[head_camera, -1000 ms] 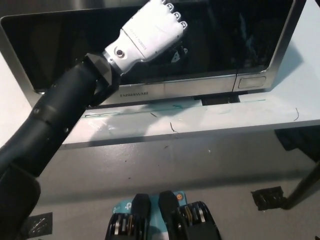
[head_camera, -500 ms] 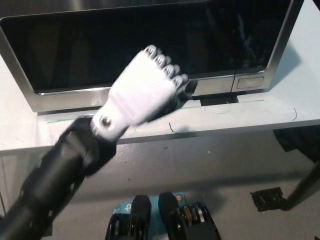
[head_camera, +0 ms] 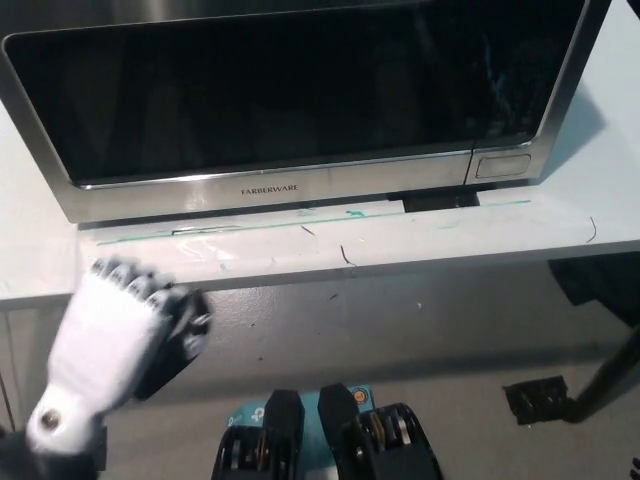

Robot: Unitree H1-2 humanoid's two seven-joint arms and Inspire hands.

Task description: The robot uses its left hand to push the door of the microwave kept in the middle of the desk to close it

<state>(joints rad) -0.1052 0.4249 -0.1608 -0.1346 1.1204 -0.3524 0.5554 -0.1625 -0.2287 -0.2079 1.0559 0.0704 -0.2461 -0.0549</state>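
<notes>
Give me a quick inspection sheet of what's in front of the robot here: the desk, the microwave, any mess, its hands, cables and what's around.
Surface: white desk, with scuffs and thin marks near its front edge.
Job's things: microwave sits on the desk, its dark door flush with the body, looks closed.
Clutter: nothing seen on the desk besides the microwave.
Hands: white left hand is low at the lower left, in front of the desk edge, touching nothing, holding nothing; slightly blurred. Right hand only just in view at the bottom-right corner.
Cables: nothing seen.
Surroundings: grey floor below the desk; a dark patch on it at the right.
</notes>
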